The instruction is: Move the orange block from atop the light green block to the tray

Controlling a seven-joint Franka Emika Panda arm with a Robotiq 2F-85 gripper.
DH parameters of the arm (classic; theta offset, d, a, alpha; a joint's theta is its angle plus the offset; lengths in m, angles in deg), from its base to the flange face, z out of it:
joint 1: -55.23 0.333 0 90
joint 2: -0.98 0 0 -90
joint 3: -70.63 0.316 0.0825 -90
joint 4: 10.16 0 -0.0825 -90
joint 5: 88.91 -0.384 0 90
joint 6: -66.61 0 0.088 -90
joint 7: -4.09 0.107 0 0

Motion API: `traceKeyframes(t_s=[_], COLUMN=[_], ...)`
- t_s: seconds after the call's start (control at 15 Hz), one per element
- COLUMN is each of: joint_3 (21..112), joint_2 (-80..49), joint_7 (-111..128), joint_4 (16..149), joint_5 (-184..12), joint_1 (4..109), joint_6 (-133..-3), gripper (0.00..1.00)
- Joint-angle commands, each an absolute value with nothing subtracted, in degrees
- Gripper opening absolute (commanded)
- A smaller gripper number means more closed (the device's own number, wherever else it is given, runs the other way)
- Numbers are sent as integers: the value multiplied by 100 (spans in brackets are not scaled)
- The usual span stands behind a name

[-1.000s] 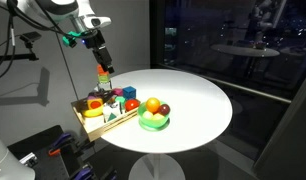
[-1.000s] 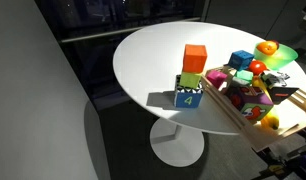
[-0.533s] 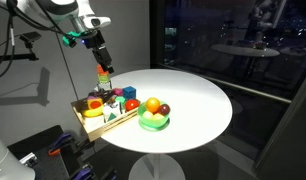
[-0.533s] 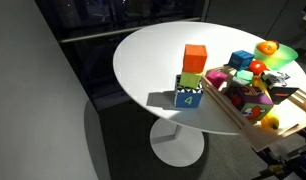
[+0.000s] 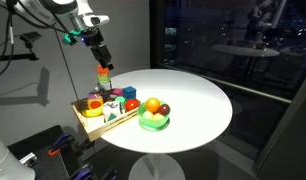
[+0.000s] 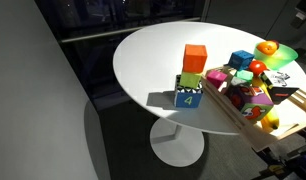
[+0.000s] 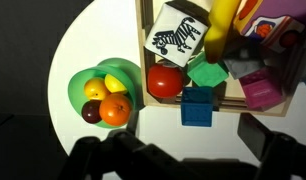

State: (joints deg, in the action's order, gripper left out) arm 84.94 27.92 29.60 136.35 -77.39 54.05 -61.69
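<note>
The orange block (image 6: pixel 195 58) sits on top of the light green block (image 6: pixel 191 80), which rests on a blue block marked 4 (image 6: pixel 189 98), on the round white table next to the tray (image 6: pixel 236 112). My gripper (image 5: pixel 101 58) hangs off to the side of this stack, not over the orange block (image 5: pixel 103 72), beside the tray (image 5: pixel 85 121). In the wrist view my gripper (image 7: pixel 183 152) is open and empty, its dark fingers at the bottom edge. The orange block does not show there. The tray (image 7: pixel 143 40) holds several toy blocks.
A bright green bowl (image 5: pixel 153 122) with fruit stands on the table beside the tray; it also shows in the wrist view (image 7: pixel 77 88). A zebra block (image 7: pixel 176 37), a red ball (image 7: pixel 165 81) and a blue block (image 7: pixel 197 106) lie at the tray's edge.
</note>
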Motion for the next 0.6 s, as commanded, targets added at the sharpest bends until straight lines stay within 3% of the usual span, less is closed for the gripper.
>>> traceKeyframes(t_s=[0.0, 0.53], joint_3=[8280, 7985], joint_2=[2574, 1739], joint_7=[2522, 1252], joint_4=[13374, 12427], joint_5=[-8003, -8620], joint_1=[5670, 6092], joint_6=[-6272, -5918], gripper=[100, 100])
